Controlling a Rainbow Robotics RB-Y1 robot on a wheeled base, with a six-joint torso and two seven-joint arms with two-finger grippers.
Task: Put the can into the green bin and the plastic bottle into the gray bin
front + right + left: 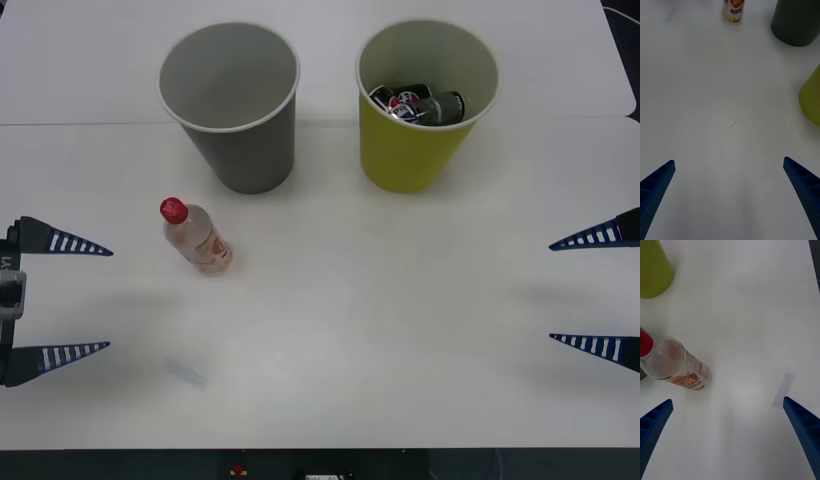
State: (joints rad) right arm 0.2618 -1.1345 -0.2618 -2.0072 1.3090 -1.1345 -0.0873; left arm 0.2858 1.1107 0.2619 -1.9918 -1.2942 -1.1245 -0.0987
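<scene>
trouble, we judge, lies in our spread left pincer (108,298) knocking over the small clear red-capped plastic bottle (199,239) standing near the tapered gray bin (232,110), while our spread right pincer (552,292) waits.

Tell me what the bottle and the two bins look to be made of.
Bottle: clear, glossy plastic, since the pale contents show through, with a red cap and printed label. Gray bin and green bin: matte, tapered walls with pale inside and thin rolled rim, probably coated paper or thin plastic; hard to say which.
</scene>
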